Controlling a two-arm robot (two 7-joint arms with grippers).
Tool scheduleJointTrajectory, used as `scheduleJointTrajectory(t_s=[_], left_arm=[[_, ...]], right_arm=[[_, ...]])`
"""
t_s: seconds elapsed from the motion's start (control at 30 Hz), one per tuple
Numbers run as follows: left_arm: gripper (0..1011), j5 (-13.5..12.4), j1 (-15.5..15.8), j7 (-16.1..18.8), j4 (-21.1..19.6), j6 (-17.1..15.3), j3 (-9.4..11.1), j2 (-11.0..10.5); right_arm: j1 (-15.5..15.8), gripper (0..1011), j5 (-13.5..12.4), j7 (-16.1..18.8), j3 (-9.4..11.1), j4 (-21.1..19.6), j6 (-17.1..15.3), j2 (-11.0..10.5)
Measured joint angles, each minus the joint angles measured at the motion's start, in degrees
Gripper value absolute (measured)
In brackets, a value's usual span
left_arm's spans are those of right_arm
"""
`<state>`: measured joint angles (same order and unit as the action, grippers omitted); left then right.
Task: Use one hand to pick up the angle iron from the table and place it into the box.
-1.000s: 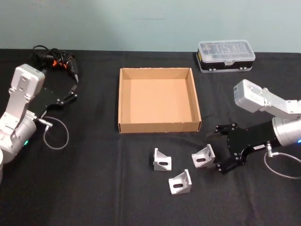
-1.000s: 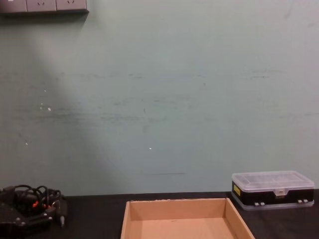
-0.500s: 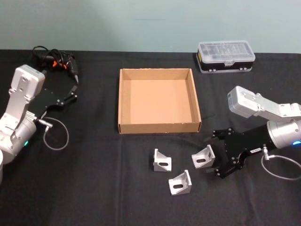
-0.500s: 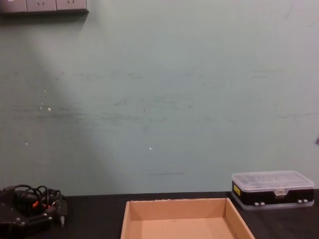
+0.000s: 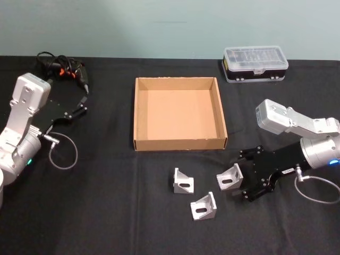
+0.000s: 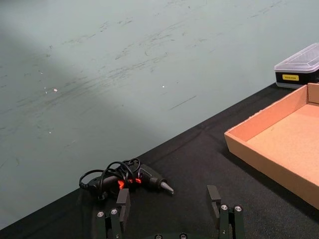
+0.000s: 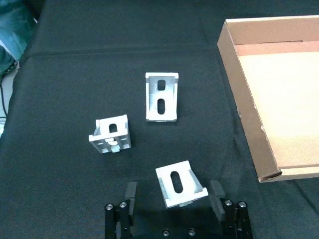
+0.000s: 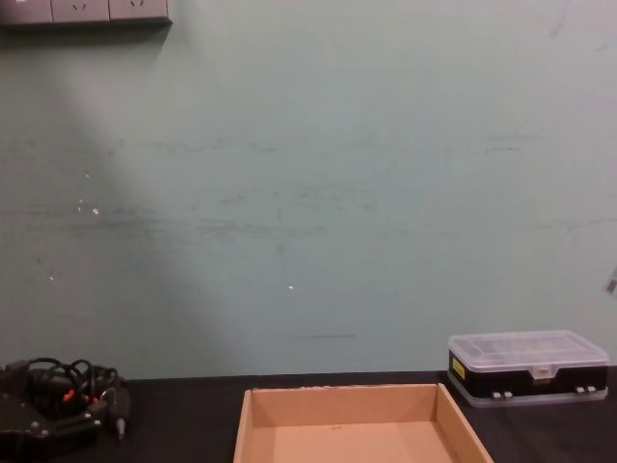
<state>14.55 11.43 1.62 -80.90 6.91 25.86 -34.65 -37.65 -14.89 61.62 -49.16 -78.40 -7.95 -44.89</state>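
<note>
- The right gripper point(image 5: 243, 176) has lowered a little over the last second, and now the nearest angle iron point(image 5: 229, 177) sits right between its fingers point(image 7: 130, 191).
- Those fingers stand apart, one on each side of the bracket, with a sliver of gap either side. Nothing is clamped yet, so closing looks like the next call.
- The bracket is silvery metal, L-shaped, with a slotted face and ribbed sides — hard, smooth flanks to pinch.
- Two matching brackets point(image 5: 183, 181) point(image 5: 204, 206) lie beyond the fingertips, well clear.
- The box point(image 5: 180, 143) is tan cardboard, low-walled and empty, past the fingertips to one side.
- The left gripper point(image 6: 168, 204) is parked out wide — fingers apart.
</note>
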Motion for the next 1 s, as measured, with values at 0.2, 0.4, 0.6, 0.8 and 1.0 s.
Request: scheduleJointTrajectory(t_s=[0.2, 0.4, 0.6, 0.8, 1.0], left_arm=[[1000, 0.0, 0.0, 0.0, 0.0, 0.0, 0.0, 0.0], [1000, 0.0, 0.0, 0.0, 0.0, 0.0, 0.0, 0.0], [1000, 0.0, 0.0, 0.0, 0.0, 0.0, 0.0, 0.0], [1000, 0.0, 0.0, 0.0, 0.0, 0.0, 0.0, 0.0], [1000, 0.0, 0.0, 0.0, 0.0, 0.0, 0.0, 0.0]], right_arm=[[0.01, 797, 0.0, -0.02, -0.31, 0.26, 0.17, 0.31], [0.07, 607, 0.0, -0.05, -0.52, 0.24, 0.41, 0.49], [0.21, 474, -0.07, -0.19, -0.54, 0.03, 0.69, 0.55], [0.33, 474, -0.19, -0.35, -0.52, -0.22, 0.84, 0.5], [0.39, 474, -1.46, -0.58, 0.34, -1.5, 0.81, 0.19]])
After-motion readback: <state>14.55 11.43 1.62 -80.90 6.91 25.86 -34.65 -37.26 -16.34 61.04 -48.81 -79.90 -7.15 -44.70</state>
